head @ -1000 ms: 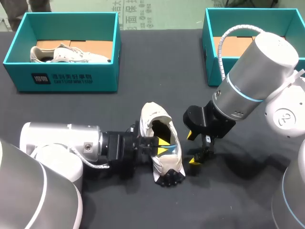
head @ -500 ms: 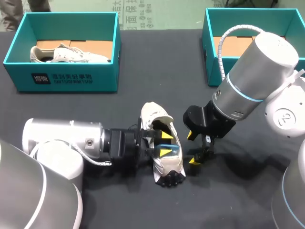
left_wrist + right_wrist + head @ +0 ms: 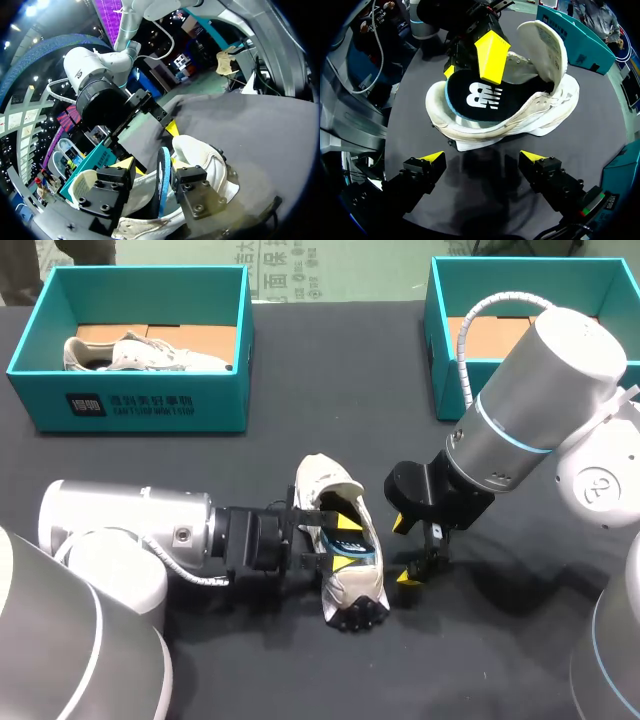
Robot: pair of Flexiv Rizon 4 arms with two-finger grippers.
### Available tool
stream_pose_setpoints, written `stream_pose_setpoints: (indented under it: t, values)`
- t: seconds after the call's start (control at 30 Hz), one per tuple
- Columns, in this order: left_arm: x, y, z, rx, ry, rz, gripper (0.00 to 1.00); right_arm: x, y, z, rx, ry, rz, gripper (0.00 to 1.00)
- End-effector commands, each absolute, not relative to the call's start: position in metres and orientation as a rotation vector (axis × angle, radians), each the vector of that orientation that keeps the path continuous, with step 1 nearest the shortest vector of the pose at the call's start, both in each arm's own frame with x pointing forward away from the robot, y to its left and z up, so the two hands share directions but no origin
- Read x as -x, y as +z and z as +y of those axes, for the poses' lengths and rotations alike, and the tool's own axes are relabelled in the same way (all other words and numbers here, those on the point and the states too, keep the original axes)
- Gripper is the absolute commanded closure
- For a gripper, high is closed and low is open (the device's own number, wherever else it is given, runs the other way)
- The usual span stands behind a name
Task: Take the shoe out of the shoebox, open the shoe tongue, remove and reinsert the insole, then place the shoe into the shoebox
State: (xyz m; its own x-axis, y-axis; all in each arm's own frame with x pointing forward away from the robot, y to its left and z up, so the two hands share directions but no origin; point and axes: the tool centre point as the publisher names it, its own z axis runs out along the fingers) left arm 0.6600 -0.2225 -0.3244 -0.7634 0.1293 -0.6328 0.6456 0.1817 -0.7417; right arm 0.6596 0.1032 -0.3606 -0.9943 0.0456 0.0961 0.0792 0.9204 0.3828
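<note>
Head view: the shoe (image 3: 340, 502) lies mid-surface. My left fingers (image 3: 344, 545) are part open around the insole (image 3: 352, 536) inside it, and my right fingers (image 3: 403, 550) are apart just right of it.

Left wrist: the insole stands on edge, so I'd pin the shoe with the right fingers first.

Right wrist: the insole rides above the collar.

My left arm has pushed rightward since a second ago.

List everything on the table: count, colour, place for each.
shoe: 1, white, mid-table
insole: 1, black with blue edge, partly inside the shoe
left shoebox: 1, teal, far left
right shoebox: 1, teal, far right
second shoe: 1, white, inside left shoebox
table: 1, dark grey
left claw: 1, yellow tips, part open around the insole
right claw: 1, yellow tips, open beside the shoe
</note>
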Motion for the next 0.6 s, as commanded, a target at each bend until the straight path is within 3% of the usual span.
stream_pose_setpoints:
  t: [0.03, 0.6]
  values:
    - [-0.659, -0.320, -0.219, -0.747, -1.605, 2.068, 0.60, -0.657, -0.357, 0.097, 0.106, -0.598, -3.006, 0.00]
    - [-0.657, -0.320, -0.196, -0.851, -1.520, 2.232, 0.59, -0.663, -0.333, 0.046, 0.097, -0.530, -3.026, 0.00]
